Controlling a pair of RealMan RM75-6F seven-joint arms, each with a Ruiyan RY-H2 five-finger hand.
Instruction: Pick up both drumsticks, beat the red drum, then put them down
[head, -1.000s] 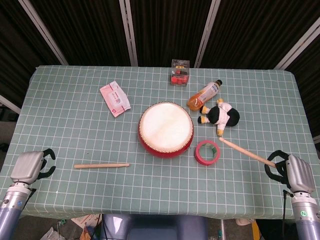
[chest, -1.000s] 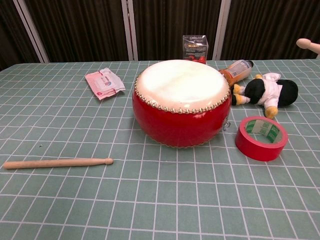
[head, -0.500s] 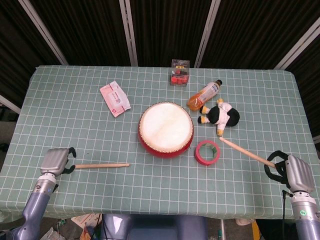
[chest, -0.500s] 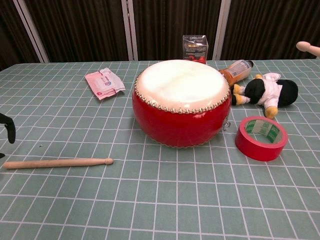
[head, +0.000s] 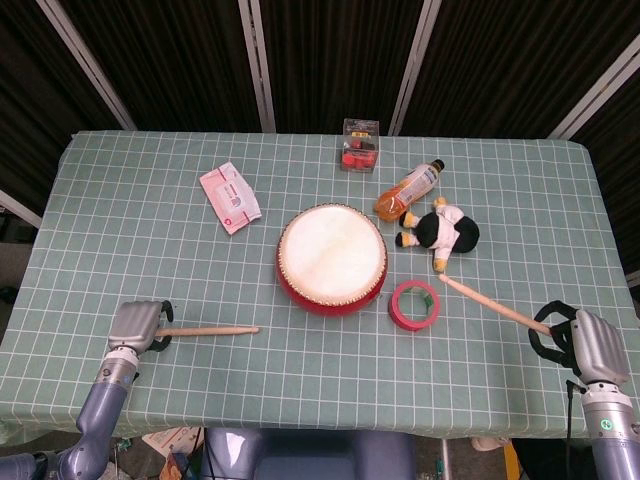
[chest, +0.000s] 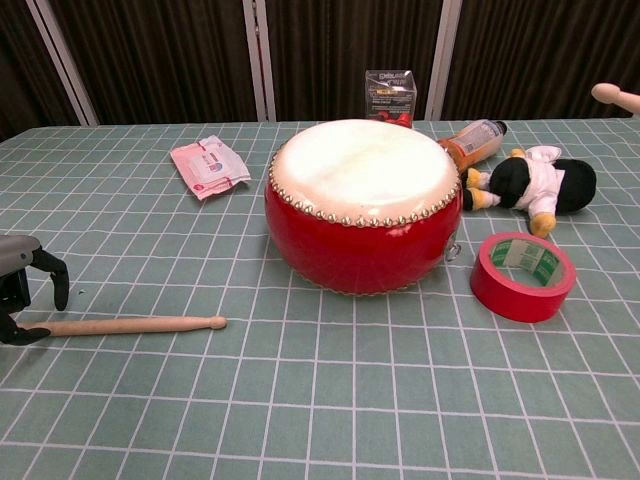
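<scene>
Red drum (head: 331, 260) is sitting mid-table on the green grid cloth (head: 150, 230), white skin up, stud row around the rim. Left hand (head: 137, 326) is sitting at the butt end of the left drumstick (head: 205, 330), which is lying flat on the cloth, tip pointing right toward the drum; in the chest view the fingers (chest: 58, 277) are arching over the butt and a dark part is lying under it, but I cannot tell whether the grip is actually closed. Right hand (head: 585, 345) is hanging at the near right table edge, fingers wrapped on the butt of the right drumstick (head: 490, 303), whose tip is pointing left and away, ending just near of the plush toy. Red tape roll (head: 414, 304) is lying flat just right of the drum, green printed liner inside, print unreadable. Black-and-white plush toy (head: 440, 231) is lying beyond the tape. Orange drink bottle (head: 407, 188) is lying on its side, label too small to read. Clear plastic box (head: 360, 145) at the far edge is holding something red; dark label illegible. Pink-and-white wipes pack (head: 230, 197) is lying far left of the drum, printing unreadable.
</scene>
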